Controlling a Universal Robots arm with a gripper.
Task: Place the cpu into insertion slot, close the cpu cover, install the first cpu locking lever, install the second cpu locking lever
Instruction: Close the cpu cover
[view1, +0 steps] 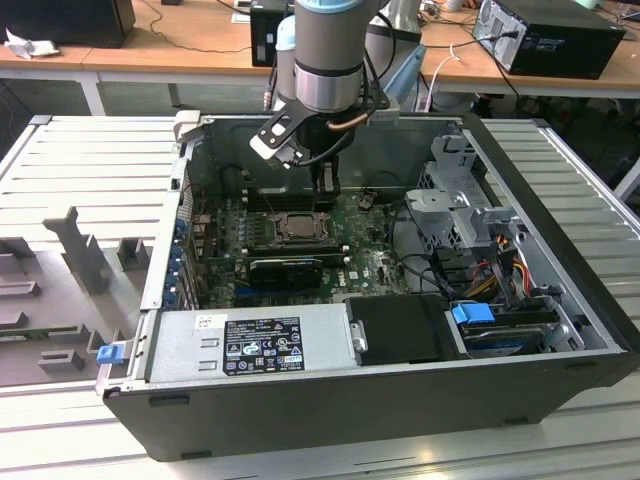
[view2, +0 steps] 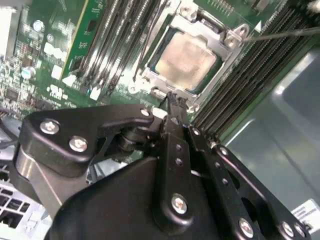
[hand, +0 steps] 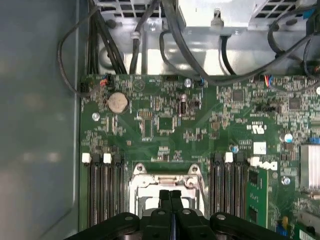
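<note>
Near, mid-motherboard: the cpu (view2: 186, 60) is being seen seated in the insertion slot (view1: 272, 228), with the cpu cover (view2: 202, 27) lying flat around it. At the cover's far edge the gripper (view2: 172, 97) is being held low, jaws clenched with nothing visible between them. The cpu is lying just nearward of them. A thin lever (view2: 285, 34) is being seen jutting over the memory slots (view2: 250, 70).

Silvery cpu (view2: 187, 59) flat beneath lowered cpu cover (view2: 205, 27)

Arm (view1: 330, 50) hangs vertical at the top centre of the exterior view, wrist pointing straight down. Gripper (view1: 325, 192) black; fingertips (hand: 164, 196) pressed together, no gap, in both wrist views.
</note>
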